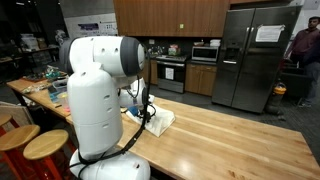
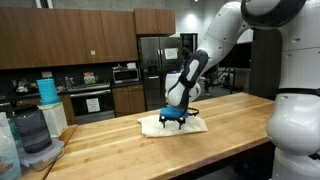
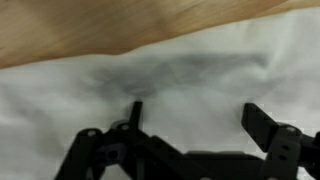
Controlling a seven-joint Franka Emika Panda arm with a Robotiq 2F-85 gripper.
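Directly below the spread hand [image 3: 192, 108], white cloth [image 3: 200, 65], on wooden counter [image 3: 80, 25].

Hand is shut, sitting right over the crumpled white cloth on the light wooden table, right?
Not quite. The hand is open, not shut: the wrist view shows its jaws standing well apart. The rest holds: it sits right over the crumpled white cloth, which lies on the light wooden table.

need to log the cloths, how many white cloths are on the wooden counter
1: the white cloth lies on the wooden counter directly under the open gripper. No other is hidden behind the arm.
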